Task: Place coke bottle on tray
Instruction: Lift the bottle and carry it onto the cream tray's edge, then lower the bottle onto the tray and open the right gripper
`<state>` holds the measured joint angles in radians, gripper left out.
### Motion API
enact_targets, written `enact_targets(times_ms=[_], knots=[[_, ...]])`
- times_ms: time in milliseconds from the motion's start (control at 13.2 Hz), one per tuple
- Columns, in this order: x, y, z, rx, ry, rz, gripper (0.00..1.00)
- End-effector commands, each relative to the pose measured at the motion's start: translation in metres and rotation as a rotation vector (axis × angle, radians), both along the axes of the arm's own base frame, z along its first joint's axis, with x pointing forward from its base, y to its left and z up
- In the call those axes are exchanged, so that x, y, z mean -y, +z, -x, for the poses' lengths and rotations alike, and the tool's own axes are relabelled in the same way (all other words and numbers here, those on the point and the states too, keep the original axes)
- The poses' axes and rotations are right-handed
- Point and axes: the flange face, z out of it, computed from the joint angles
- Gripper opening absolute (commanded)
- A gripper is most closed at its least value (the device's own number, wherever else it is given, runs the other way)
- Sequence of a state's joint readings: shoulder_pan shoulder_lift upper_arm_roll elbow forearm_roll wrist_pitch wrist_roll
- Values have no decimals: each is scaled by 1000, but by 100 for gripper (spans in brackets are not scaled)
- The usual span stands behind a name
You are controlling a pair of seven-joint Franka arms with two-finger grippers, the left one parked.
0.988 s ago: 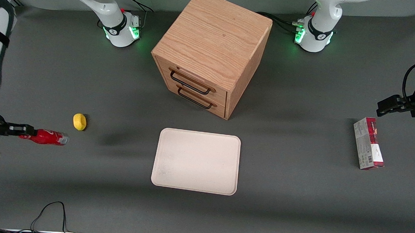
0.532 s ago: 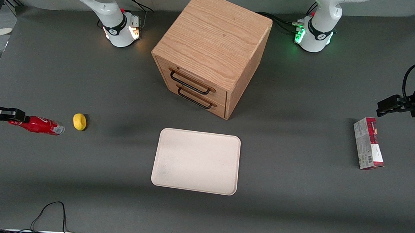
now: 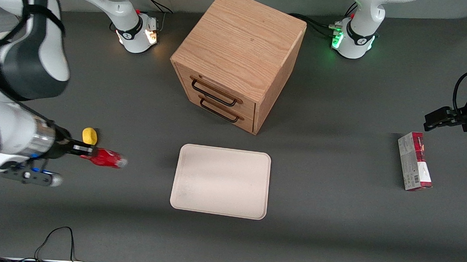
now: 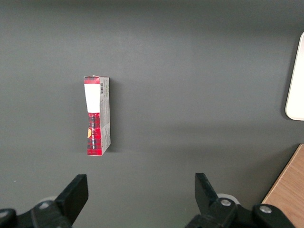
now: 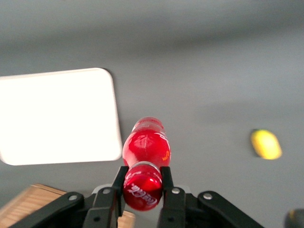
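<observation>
I have the claw (image 3: 81, 151) clenched on the neck of the coke bottle (image 3: 105, 158), just below its red cap. From the front camera the bottle is carried hanging nearly upright above the bench (image 3: 331, 240), cap end in the fingers and base pointing down. It is at the working arm's end of the bench and not yet over the tray, with a stretch of bare surface between the two.

In the right wrist view I see both black fingers (image 5: 167, 176) pressed against the sides of the bottle (image 5: 146, 148) beneath the cap, with the cream-white tray (image 5: 57, 116) lying flat past it.

A small yellow lemon (image 3: 89, 136) sits on the bench close to the claw, a little farther from the front camera than the bottle. The wooden drawer cabinet (image 3: 237, 59) stands farther from that camera than the tray, both drawers shut. A red-and-white carton (image 3: 414, 161) lies flat toward the parked arm's end.
</observation>
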<state>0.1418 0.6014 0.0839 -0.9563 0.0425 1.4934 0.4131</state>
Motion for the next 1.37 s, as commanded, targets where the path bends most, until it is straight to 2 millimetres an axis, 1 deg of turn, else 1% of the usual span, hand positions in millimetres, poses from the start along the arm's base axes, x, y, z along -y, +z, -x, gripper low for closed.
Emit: enact_targets(times_ms=[0, 76, 152, 304, 380, 608, 684, 760, 836, 988, 1140, 1292], knots=[[-55, -24, -16, 57, -68, -41, 0], [-78, -42, -22, 84, -92, -50, 0], [-89, -59, -30, 100, -118, -62, 0], [-118, -91, -33, 122, -112, -40, 0], [-127, -117, -37, 137, -120, 3, 0], [-153, -156, -34, 144, -105, 49, 0], [-155, -164, -35, 154, -111, 59, 0], [-157, -165, -35, 160, -116, 59, 0], [-160, -172, -34, 152, -111, 62, 0], [-160, -180, -34, 146, -108, 74, 0], [-160, -185, -34, 147, -100, 95, 0], [-158, -185, -34, 147, -100, 95, 0]])
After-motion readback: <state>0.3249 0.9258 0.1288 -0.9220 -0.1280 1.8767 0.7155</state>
